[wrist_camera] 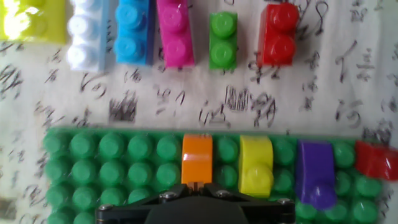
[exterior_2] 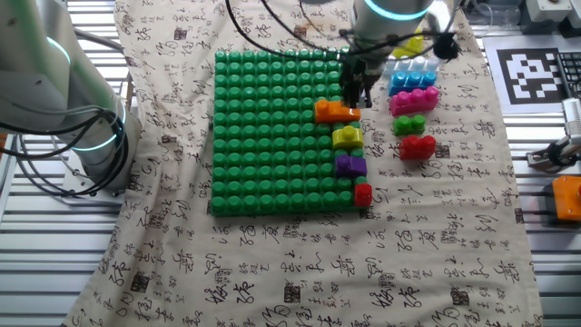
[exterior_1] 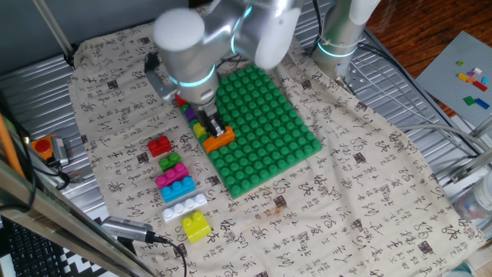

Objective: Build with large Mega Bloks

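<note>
Gripper [exterior_2: 352,91] sits directly over the orange brick [exterior_2: 337,112], at the right edge of the green baseplate [exterior_2: 272,136], upper centre of the other fixed view. In the hand view the orange brick [wrist_camera: 197,158] lies straight ahead of the fingers, bottom centre of frame, its long axis running up the frame, i.e. across the row of seated bricks. Jaw state: closed; fingertips are together at the bottom of the hand view, over the top of the brick.

Seated row along the same baseplate edge, reading toward frame right in the hand view: orange, yellow brick [wrist_camera: 256,165], purple brick [wrist_camera: 316,173], red brick [wrist_camera: 376,160].

Loose supply lies on the cloth beyond the plate edge, top of hand view. Judgement: the green brick [wrist_camera: 222,38] is the nearest loose piece, almost dead ahead of the fingers, long axis parallel to the orange one.
</note>
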Controlling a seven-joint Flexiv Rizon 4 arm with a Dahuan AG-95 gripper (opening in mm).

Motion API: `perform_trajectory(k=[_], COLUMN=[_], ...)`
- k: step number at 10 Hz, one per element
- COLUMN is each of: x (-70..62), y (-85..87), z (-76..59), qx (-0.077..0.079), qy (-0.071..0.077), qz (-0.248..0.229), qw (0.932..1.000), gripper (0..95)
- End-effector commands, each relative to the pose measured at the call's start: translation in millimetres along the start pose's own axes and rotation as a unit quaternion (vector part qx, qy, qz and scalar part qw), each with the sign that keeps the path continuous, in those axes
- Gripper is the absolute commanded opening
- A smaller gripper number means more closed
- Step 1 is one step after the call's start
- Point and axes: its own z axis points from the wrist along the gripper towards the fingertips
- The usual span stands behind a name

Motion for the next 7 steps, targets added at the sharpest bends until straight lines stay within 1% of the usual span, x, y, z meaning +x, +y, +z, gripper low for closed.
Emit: perform_trajectory(k=[1,2,3,4,5,6,7], x=[-6.2,-7.6,-11.0,-13.5,-16.2,-16.6,-17.7], y=[1.8,2.3,2.6,2.6,2.0,1.9,3.2], z=[6.8,10.4,20.4,28.7,40.1,41.4,37.5], qx=[0.001,0.001,0.004,0.005,0.005,0.006,0.005], qy=[0.0,-0.001,-0.007,-0.013,-0.024,-0.025,-0.021], qz=[0.0,0.0,0.001,0.002,0.001,0.0,0.0], qw=[1.0,1.0,1.0,0.9999,0.9997,0.9997,0.9998], gripper=[0.0,0.0,0.0,0.0,0.0,0.0,0.0])
